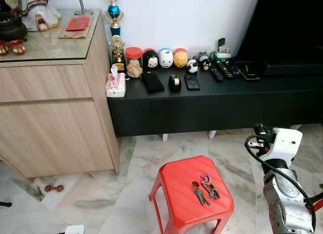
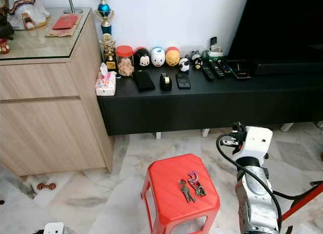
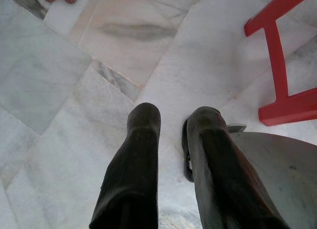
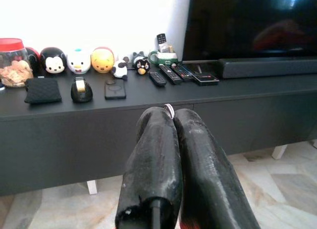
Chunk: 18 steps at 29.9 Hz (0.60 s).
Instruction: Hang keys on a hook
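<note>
The right claw [image 4: 168, 120], fingers pressed together and empty, hovers at lower right while the left claw [image 3: 171, 122] hangs slightly spread over the floor — a pinch could skid the keys [image 1: 204, 188], lying flat mid-stool [image 1: 176, 178], long axis toward the frame's top, off its edge.

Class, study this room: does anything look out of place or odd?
Yes: a bunch of keys lies on the red plastic stool rather than on a hook, and a small dumbbell-shaped toy lies on the marble floor beside the wooden cabinet.
</note>
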{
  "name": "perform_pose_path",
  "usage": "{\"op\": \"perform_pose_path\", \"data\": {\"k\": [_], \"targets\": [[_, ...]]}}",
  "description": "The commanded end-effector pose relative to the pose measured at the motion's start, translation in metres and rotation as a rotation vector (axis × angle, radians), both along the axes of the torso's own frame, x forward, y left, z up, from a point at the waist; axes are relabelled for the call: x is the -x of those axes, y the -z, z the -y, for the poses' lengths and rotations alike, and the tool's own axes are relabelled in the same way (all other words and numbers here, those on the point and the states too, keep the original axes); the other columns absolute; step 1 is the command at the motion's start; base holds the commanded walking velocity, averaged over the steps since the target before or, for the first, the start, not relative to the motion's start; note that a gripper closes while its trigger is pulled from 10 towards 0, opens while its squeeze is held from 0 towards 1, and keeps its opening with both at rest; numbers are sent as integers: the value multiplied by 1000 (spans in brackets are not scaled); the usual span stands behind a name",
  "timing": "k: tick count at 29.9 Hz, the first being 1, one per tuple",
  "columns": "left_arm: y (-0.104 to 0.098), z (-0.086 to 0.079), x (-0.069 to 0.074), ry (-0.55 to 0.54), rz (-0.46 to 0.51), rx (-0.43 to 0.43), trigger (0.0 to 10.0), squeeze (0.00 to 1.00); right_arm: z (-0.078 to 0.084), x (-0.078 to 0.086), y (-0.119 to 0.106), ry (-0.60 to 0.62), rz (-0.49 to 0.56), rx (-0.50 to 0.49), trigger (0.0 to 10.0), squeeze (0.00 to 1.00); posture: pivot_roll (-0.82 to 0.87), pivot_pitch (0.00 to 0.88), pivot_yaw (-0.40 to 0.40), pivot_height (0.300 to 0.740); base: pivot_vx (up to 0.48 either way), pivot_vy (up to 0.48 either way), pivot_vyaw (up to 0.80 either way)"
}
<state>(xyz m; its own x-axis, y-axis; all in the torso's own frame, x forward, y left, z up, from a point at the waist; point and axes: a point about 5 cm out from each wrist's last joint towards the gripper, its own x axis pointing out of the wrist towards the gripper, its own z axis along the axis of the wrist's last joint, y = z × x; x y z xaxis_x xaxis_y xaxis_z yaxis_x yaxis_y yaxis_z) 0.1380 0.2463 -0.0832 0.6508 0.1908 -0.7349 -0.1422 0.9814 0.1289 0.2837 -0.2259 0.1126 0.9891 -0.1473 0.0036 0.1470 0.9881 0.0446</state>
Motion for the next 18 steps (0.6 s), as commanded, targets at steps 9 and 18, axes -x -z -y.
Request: {"op": "perform_pose_path", "data": {"k": [9,18], "targets": [[3,6,3,13,-13,10,10000,0,2,4,-4,16,-8,-5,10000,0,85,62,-90,740,-85,0,0],[2,6,2,4,-6,13,10000,0,6,3,-7,29,-8,2,10000,0,96,93,-96,740,-260,0,0]]}}
